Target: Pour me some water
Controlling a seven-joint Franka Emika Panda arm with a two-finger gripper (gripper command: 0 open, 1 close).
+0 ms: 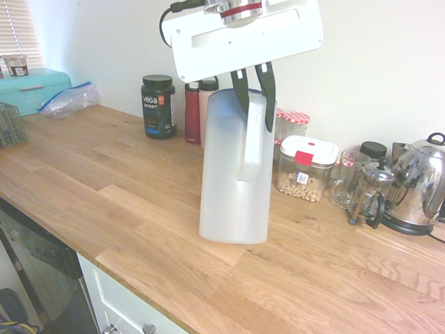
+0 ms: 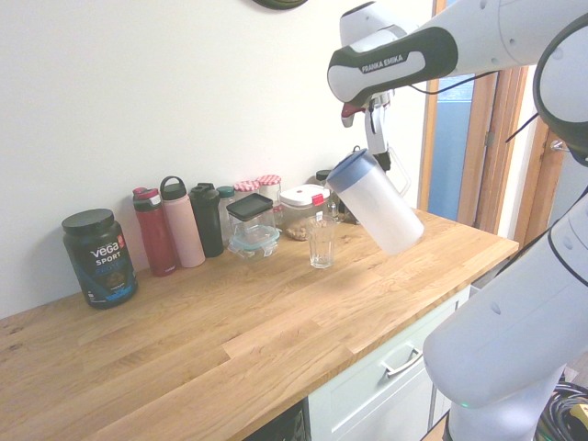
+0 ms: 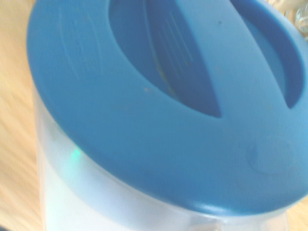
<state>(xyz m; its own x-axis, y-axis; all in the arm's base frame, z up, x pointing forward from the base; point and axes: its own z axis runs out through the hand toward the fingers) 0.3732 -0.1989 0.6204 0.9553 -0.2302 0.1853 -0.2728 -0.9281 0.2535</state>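
Above the wooden countertop point(image 2: 276, 322), frosted jug point(image 2: 381, 213) with blue lid point(image 3: 163, 96), tilted toward drinking glass point(image 2: 321, 243), gripper point(image 1: 255, 94) clamped on its handle point(image 1: 249, 149).

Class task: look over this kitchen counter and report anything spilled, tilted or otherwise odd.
Only the jug stands out: the pincer holds it by the handle, lifted and tilted, lid towards the glass. No spill shows on the counter.
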